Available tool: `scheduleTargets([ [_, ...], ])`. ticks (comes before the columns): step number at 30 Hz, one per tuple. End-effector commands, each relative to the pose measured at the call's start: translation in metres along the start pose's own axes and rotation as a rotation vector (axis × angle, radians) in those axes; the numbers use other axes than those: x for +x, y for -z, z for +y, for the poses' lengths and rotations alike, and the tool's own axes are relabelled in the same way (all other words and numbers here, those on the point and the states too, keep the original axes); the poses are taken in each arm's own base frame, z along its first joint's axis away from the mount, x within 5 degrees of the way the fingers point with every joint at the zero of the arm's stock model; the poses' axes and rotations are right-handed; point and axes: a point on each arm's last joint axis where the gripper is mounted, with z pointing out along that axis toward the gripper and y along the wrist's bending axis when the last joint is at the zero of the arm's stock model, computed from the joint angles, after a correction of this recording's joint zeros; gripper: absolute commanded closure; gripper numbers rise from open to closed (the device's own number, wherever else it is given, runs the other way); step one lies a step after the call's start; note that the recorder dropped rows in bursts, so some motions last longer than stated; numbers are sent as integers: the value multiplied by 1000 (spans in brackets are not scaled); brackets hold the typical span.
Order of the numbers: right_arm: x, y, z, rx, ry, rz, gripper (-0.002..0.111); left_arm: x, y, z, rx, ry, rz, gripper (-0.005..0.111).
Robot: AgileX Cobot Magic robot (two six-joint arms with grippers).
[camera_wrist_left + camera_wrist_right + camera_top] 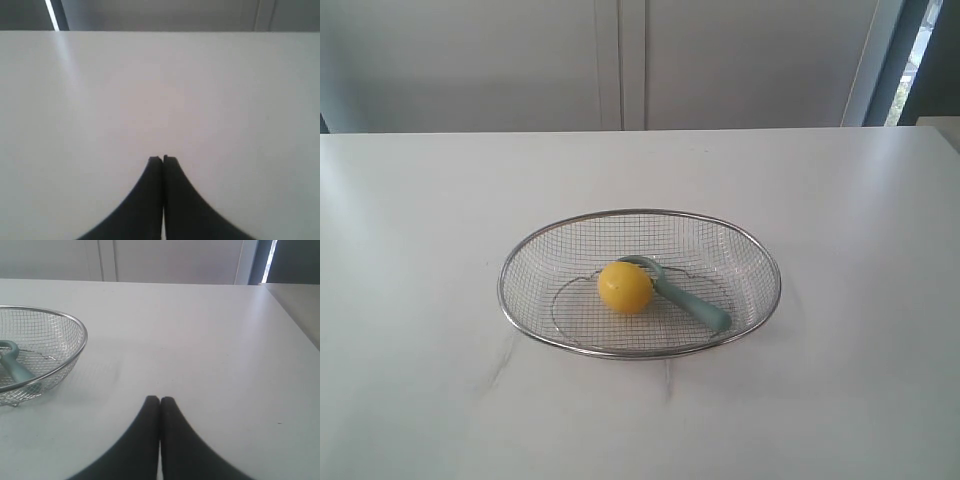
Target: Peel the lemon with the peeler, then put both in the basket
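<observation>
The wire basket (640,212) sat near the middle of the white table (430,200), and open tabletop lay all round it. There was a wide stretch on either side of the basket, a broad band between the basket and the table's far edge, and a somewhat narrower band on its near side. Past that far edge stood a pale panelled wall (620,60). Off to the right of the basket, beyond the table's far corner, ran a dark window strip (920,60). Inside the basket the lemon (625,288) rested on the mesh floor a little left of its centre. The peeler (692,303) lay just beside the lemon, its head tucked behind it and its handle slanting toward the basket's near right rim. The basket's raised rim and mesh wall ringed both of them. The left gripper (163,159) had its fingers pressed together on nothing and hung over bare tabletop, with the table's far edge ahead of it. The right gripper (160,399), likewise pressed together and empty, was over bare tabletop to the right of the basket, apart from its rim.
</observation>
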Motion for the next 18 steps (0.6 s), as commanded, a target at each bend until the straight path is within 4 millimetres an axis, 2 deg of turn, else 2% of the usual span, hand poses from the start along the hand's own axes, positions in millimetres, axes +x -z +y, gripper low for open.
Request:
scheduleTargets([
  [1, -1, 0, 0, -5, 9, -12, 108, 1, 13, 0, -10, 21, -77, 107],
  [4, -1, 0, 0, -5, 9, -12, 108, 4, 22, -2, 7, 17, -110, 107],
  [12, 0, 0, 0, -5, 9, -8, 108, 24, 22, -6, 54, -38, 111, 107],
  [18, 0, 0, 0, -5, 9, -8, 108, 24, 22, -7, 84, -43, 112, 107],
])
